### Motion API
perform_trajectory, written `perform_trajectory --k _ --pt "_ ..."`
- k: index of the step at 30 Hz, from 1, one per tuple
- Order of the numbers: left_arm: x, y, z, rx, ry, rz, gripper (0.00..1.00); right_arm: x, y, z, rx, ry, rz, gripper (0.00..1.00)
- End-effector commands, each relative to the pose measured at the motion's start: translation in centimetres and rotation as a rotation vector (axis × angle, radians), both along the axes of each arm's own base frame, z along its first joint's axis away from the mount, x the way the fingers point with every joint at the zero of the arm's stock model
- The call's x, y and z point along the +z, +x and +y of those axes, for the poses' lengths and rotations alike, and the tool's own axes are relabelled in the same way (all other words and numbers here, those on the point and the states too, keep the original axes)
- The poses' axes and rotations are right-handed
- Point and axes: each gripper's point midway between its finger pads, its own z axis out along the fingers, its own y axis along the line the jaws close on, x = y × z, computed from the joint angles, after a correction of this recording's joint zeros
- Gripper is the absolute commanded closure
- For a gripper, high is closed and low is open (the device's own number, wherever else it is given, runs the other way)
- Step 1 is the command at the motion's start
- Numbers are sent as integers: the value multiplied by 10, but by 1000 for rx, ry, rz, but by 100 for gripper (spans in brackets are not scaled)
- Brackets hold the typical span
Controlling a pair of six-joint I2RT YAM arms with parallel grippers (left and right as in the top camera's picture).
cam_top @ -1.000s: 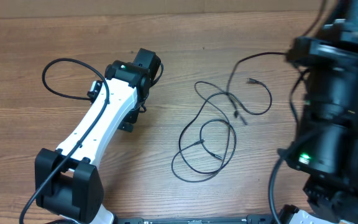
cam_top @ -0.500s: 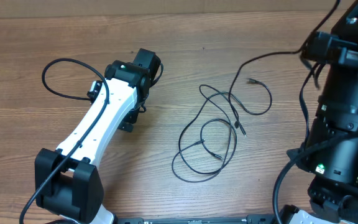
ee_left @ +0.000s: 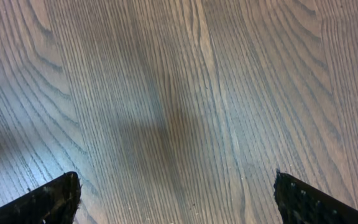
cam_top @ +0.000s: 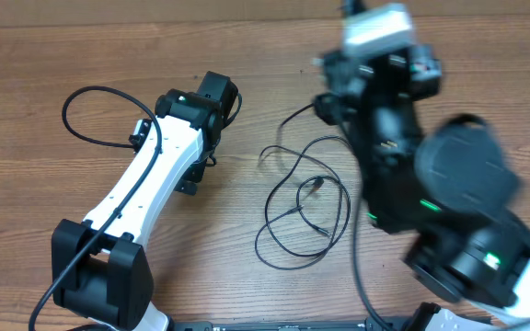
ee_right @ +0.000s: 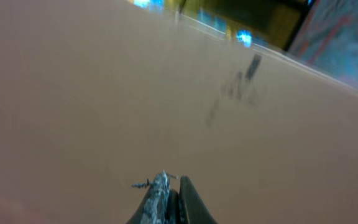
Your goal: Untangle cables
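A thin black cable (cam_top: pixel 302 216) lies in tangled loops on the wooden table (cam_top: pixel 44 202), centre right. One strand rises toward my right arm (cam_top: pixel 389 92), which reaches blurred over the tangle. My right gripper (ee_right: pixel 171 186) is shut, with a small cable tip sticking out at its fingertips. It faces a blurred brown surface. My left gripper (cam_top: pixel 215 94) rests left of the tangle, apart from it. In the left wrist view its jaws (ee_left: pixel 176 199) are wide open over bare wood, with nothing between them.
The left arm's own black cable (cam_top: pixel 70 119) loops over the table at far left. A brown wall runs along the table's far edge (cam_top: pixel 155 11). The right arm's bulky base (cam_top: pixel 472 248) covers the table's right side.
My right arm has swung from the far right to over the table's centre. The cable's upper loops have shifted left and one end has lifted off the table. The left arm has not moved.
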Motion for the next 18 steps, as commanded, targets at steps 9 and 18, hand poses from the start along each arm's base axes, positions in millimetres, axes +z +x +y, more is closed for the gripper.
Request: perform_trajectory --k 9,18 --pt "4 3 3 -11 22 -9 0 37 29 -148 -697 109 -128 96" --pt "4 3 3 -12 22 -9 0 102 -33 -204 -782 427 -485 96"
